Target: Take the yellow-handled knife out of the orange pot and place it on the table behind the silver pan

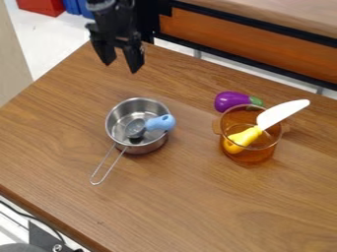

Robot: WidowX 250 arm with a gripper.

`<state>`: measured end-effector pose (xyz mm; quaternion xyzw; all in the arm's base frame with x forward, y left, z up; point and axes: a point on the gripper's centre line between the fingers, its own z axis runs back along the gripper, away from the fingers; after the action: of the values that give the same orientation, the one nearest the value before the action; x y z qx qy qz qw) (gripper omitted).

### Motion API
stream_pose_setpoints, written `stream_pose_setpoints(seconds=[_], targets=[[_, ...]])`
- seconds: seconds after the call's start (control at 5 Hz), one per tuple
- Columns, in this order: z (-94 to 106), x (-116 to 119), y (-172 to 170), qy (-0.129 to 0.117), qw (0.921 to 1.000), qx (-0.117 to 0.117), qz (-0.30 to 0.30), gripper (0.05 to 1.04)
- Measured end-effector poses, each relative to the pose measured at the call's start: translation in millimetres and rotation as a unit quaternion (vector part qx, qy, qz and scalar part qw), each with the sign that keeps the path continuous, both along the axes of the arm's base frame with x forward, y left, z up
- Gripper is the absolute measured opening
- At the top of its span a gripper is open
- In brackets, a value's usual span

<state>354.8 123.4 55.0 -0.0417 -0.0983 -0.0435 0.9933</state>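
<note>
Black claw [121, 67], parted partway, gripping nothing, above wooden table [197, 202], nearest steel pan [117, 129] holding blue-handled scoop [160, 123]

Saucepan [117, 124]: silvery metal, smooth, glossy; handle of bare metal wire.
Scoop [135, 129]: grey bowl, smooth, with a sheen; light-blue handle, apparently plastic, smooth.
Pot [253, 154]: transparent amber, glass or clear plastic, smooth, glossy.
Knife [282, 113]: apparently plastic; white blade smooth, matt; yellow handle smooth, lightly glossy.
Eggplant [232, 101]: purple, apparently plastic, smooth, glossy.
Desk [197, 197]: brown wood grain, smooth, low sheen.
Fingers [134, 58]: black, matt.
</note>
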Motion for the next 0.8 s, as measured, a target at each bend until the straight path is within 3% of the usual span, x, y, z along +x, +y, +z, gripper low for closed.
stream_pose_setpoints(seconds=[0.4, 0.8], targets=[[21.9, -1, -93, 0.005, 0.9942, -0.037, -0.101, 0.999], [17.2, -3, -169, 0.011, 0.9840, -0.029, -0.176, 0.997]])
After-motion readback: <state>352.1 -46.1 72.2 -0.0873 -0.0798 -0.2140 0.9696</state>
